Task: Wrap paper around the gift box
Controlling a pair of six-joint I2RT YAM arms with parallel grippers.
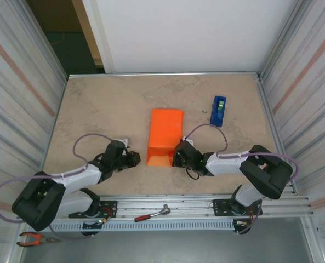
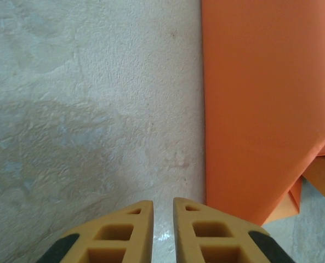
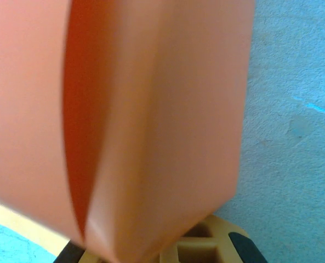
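Top external view: where is the paper (image 1: pixel 165 131)?
– Mid-table: smooth matte orange, folded into a long rectangle.
– Jaws?
– Left gripper (image 2: pixel 163 205): narrow gap, empty. Right gripper (image 1: pixel 177 157): closed on the paper's near edge.

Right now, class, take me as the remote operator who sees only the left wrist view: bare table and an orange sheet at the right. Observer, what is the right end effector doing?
Observer: The right end effector is shut on the near right edge of the paper.
Operator: What shape is the sheet overall?
Observer: From above, it is folded into a long strip lying lengthwise, front to back.
Operator: Anything else nearby?
Observer: A blue tape dispenser stands off to the right of the strip's far end, apart from it.
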